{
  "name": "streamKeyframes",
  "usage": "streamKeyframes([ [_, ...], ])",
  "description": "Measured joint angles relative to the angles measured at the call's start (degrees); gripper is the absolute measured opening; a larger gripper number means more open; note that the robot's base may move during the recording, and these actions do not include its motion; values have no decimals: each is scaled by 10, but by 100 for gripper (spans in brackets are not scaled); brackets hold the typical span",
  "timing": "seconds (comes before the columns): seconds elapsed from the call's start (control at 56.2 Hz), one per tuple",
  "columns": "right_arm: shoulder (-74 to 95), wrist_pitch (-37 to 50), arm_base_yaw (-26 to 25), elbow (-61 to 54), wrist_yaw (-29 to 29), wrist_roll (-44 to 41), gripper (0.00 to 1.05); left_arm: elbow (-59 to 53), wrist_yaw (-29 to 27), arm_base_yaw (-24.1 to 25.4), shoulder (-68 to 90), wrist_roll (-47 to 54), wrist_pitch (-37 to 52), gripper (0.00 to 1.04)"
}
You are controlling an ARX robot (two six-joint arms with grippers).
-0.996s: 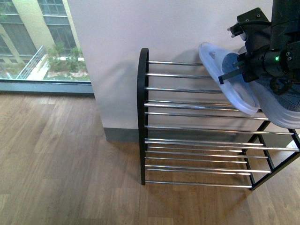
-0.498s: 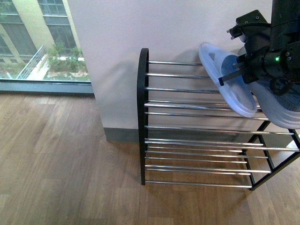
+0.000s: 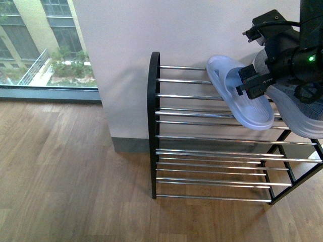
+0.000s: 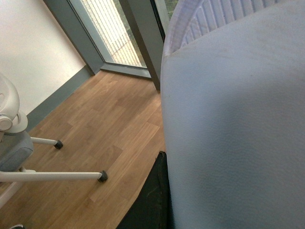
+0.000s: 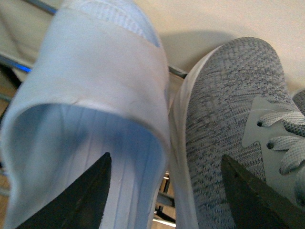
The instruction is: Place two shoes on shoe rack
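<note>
One slide: my right gripper point(image 3: 248, 80) has its fingers spread wide around the pale blue slide point(image 3: 237, 96), which lies on the shoe rack point(image 3: 153, 121) top tier.
Long axis: front to back across the bars, beside the grey sneaker point(image 3: 295, 113).
Left gripper: another pale slide point(image 4: 238, 129) fills its view; grip unclear.

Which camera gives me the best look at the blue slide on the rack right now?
The front view: the whole slide shows there, lying on the rack's top bars beside the grey sneaker. The right wrist view shows only its strap and footbed up close, between the open right gripper. The left wrist view shows another slide, not this one.
</note>
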Motion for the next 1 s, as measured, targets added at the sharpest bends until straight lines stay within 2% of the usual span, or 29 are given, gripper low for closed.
streamKeyframes([
  [0.178,-88,-97,-15,-27,-56,-54,95,0,0,0,0,0,0,2],
  [0.285,-126,-109,-25,-34,-62,-72,95,0,0,0,0,0,0,2],
  [0.374,-127,139,-34,-111,-111,19,81,0,0,0,0,0,0,2],
  [0.48,-140,333,-30,-214,-118,123,66,0,0,0,0,0,0,2],
  [0.516,-153,373,-25,-241,-115,141,60,0,0,0,0,0,0,2],
  [0.658,-229,437,-12,-309,-103,180,41,0,0,0,0,0,0,2],
  [0.925,-322,447,-9,-430,-102,198,2,0,0,0,0,0,0,2],
  [0.996,-349,447,-9,-455,-101,200,2,0,0,0,0,0,0,2],
])
